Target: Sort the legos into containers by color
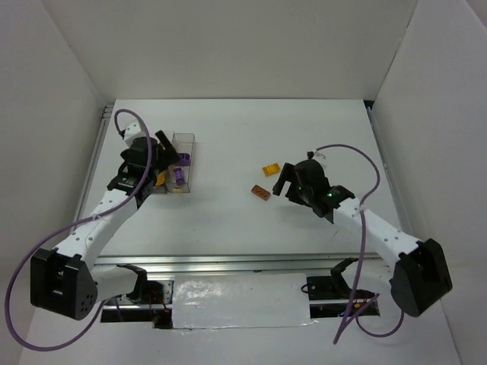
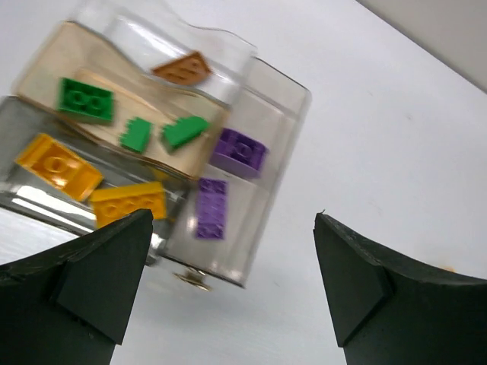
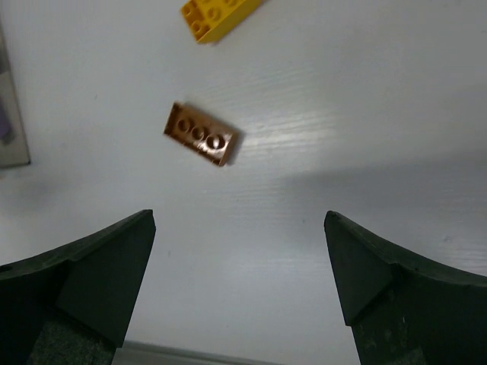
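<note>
The clear containers hold several legos: green bricks, yellow bricks, an orange brick, and two purple bricks in the narrow bin. My left gripper is open and empty, just in front of the bins; in the top view the left gripper covers their left and middle part. An orange-brown brick and a yellow brick lie loose on the table. My right gripper is open and empty, a short way from the orange-brown brick.
The white table is walled by white panels at the back and sides. A metal rail runs along the near edge, with a white patch below it. Purple cables trail from both arms. A corner of the bins shows at the left edge of the right wrist view.
</note>
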`<state>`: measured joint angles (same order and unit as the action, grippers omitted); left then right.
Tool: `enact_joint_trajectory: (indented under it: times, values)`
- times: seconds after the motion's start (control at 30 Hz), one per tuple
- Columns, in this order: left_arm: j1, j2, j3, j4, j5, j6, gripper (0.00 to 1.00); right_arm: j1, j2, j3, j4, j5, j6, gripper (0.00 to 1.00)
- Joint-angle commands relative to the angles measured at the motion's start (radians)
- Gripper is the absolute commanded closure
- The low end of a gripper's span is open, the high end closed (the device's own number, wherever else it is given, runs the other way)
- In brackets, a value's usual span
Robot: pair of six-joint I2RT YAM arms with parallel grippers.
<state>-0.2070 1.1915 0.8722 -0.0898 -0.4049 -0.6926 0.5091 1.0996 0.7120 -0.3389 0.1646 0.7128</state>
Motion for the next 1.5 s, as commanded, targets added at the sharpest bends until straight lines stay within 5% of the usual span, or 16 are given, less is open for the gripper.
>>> enact_joint_trajectory:
  times: [0.0,0.17,0.23,0.43,0.67,1.1,1.33,1.47]
  values:
    - [-0.133,-0.015,0.071,-0.060,0.034,0.005,0.00,-0.018,0.090,0.118,-0.081,0.173,0.071,0.00]
    - [-0.294,0.218,0.262,-0.024,0.171,0.216,0.00,-0.020,-0.004,0.078,-0.066,0.272,0.209,0.00]
    - [-0.327,0.370,0.394,-0.039,0.283,0.318,0.00,-0.020,-0.165,0.015,-0.029,0.280,0.238,0.00]
    - [-0.385,0.714,0.682,-0.011,0.452,0.543,0.01,-0.026,-0.337,-0.017,-0.106,0.214,0.146,0.00]
    - [-0.417,0.991,0.899,-0.005,0.598,0.605,0.01,-0.026,-0.494,-0.036,-0.158,0.109,0.051,0.00]
    - [-0.535,1.263,1.162,-0.202,0.365,0.682,0.04,-0.027,-0.529,-0.011,-0.203,-0.022,-0.036,0.00]
    - [-0.537,1.221,1.065,-0.203,0.302,0.659,0.21,-0.026,-0.526,-0.011,-0.175,-0.048,-0.049,0.00]
    - [-0.535,1.169,0.986,-0.151,0.273,0.651,0.50,-0.029,-0.514,-0.020,-0.144,-0.060,-0.052,0.00]
